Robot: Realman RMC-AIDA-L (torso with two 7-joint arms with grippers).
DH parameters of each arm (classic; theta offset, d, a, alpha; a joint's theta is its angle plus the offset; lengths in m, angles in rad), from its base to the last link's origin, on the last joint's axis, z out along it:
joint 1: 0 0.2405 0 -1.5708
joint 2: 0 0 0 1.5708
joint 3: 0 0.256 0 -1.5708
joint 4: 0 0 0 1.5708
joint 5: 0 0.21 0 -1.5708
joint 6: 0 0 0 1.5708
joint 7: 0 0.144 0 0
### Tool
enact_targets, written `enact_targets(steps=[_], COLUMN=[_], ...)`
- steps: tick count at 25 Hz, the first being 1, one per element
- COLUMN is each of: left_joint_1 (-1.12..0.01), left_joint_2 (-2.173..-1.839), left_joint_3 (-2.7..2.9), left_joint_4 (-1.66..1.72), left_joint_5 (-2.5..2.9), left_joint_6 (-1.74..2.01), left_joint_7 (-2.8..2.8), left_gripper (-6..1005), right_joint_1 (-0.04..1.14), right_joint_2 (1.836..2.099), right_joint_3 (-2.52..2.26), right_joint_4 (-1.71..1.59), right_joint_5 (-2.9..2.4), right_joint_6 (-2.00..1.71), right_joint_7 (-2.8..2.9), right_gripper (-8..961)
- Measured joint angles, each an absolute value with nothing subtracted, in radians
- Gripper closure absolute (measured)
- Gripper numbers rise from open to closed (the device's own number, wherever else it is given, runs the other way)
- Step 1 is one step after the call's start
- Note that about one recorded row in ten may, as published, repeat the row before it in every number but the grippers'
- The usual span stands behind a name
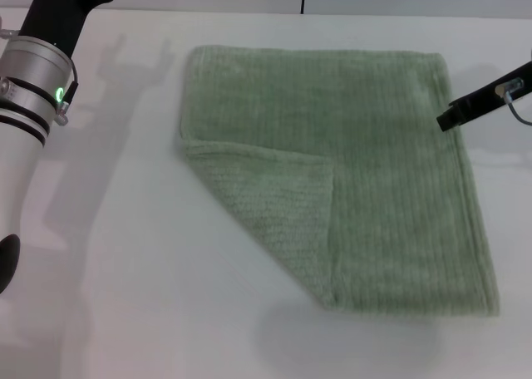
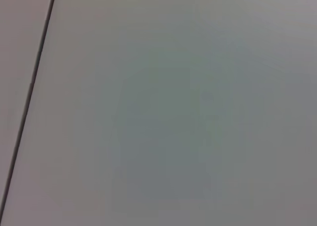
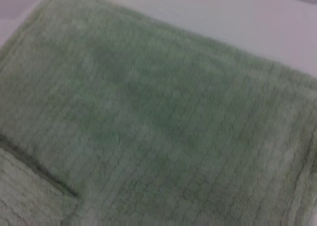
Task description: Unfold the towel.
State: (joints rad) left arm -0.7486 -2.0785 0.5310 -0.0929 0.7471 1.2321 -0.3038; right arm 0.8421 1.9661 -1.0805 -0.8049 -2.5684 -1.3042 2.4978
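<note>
The pale sage-green towel point(image 1: 366, 163) lies flat on the white table point(image 1: 125, 271). Its near-left corner is folded over onto it as a triangular flap point(image 1: 278, 204). The right wrist view shows the towel point(image 3: 163, 117) close up, with the edge of the flap point(image 3: 34, 171) in one corner. My right gripper point(image 1: 449, 117) is at the towel's right edge near the far corner; its dark body and a cable show. My left arm point(image 1: 33, 88) is raised at the far left, away from the towel; its gripper is out of view. The left wrist view shows only bare surface.
The white table extends around the towel on all sides. A dark seam point(image 2: 29, 92) crosses the surface in the left wrist view. The table's far edge point(image 1: 249, 12) runs behind the towel.
</note>
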Motion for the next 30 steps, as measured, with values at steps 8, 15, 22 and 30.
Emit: enact_targets(steps=[8, 15, 22, 30], left_joint_1=[-0.749, -0.749, -0.749, -0.750], left_joint_2=[-2.079, -2.079, -2.079, -2.078], left_joint_3=[0.534, 0.534, 0.534, 0.535], left_joint_4=[-0.091, -0.093, -0.099, -0.103], left_joint_5=[0.747, 0.747, 0.747, 0.747], left_joint_6=[1.238, 1.249, 1.249, 1.250], left_joint_7=[-0.315, -0.315, -0.315, -0.314], left_gripper=[216, 218, 220, 222], right_joint_1=[0.836, 0.863, 0.878, 0.897], right_joint_2=[1.964, 1.960, 1.955, 1.950], right_joint_3=[-1.091, -1.091, -1.092, -1.086], right_joint_4=[-0.788, -0.730, -0.687, -0.615], right_joint_5=[-2.587, -2.622, -2.624, -2.624], right_joint_6=[-1.299, -1.292, -1.264, -1.210], right_joint_7=[2.471, 2.469, 2.455, 2.420], right_gripper=[951, 955, 954, 954])
